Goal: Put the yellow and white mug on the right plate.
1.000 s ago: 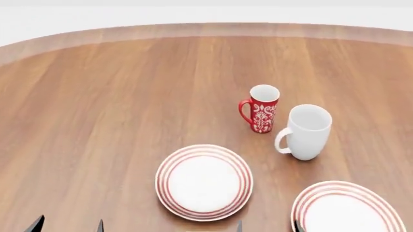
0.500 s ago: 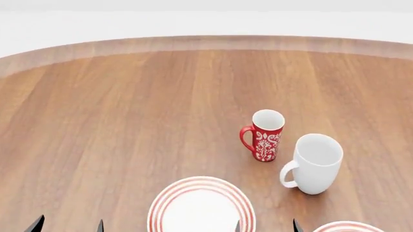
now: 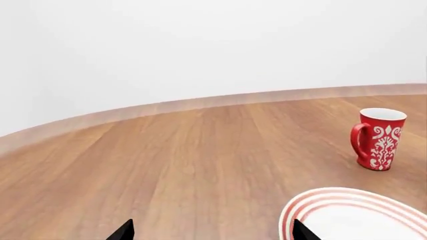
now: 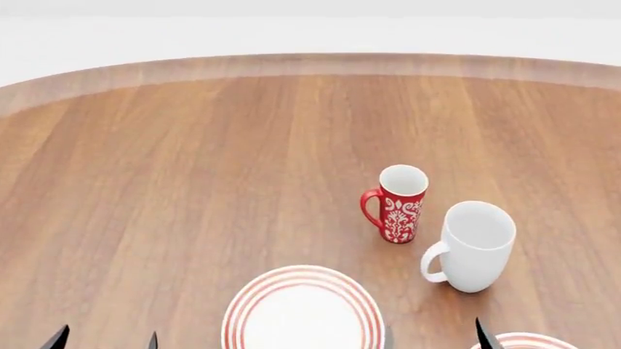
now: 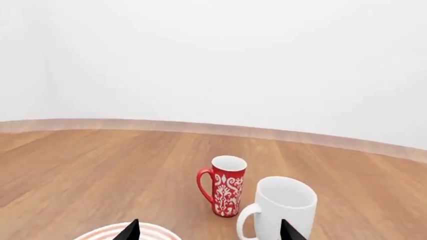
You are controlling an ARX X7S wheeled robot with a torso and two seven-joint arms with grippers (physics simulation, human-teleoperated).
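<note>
The yellow and white mug is out of view in every frame. Only a sliver of the right plate's (image 4: 525, 340) red-striped rim shows at the bottom edge of the head view. My right gripper (image 4: 435, 342) is open, its dark fingertips just left of that rim and nothing between them; in its wrist view the right gripper (image 5: 210, 232) faces the two mugs. My left gripper (image 4: 105, 342) is also open and empty at the bottom left; from its own wrist camera the left gripper (image 3: 212, 232) hangs over bare wood.
A tall red white-patterned mug (image 4: 399, 204) (image 5: 226, 186) (image 3: 379, 140) stands beside a plain white mug (image 4: 475, 246) (image 5: 281, 206). A second striped plate (image 4: 302, 313) (image 3: 353, 217) lies left of the right plate. The round wooden table's (image 4: 194, 182) far edge curves across the back.
The head view tilted up, so mugs and plates slid down the picture. Since half a second ago the right gripper's fingertips have shifted to the right; the mugs have not moved.
</note>
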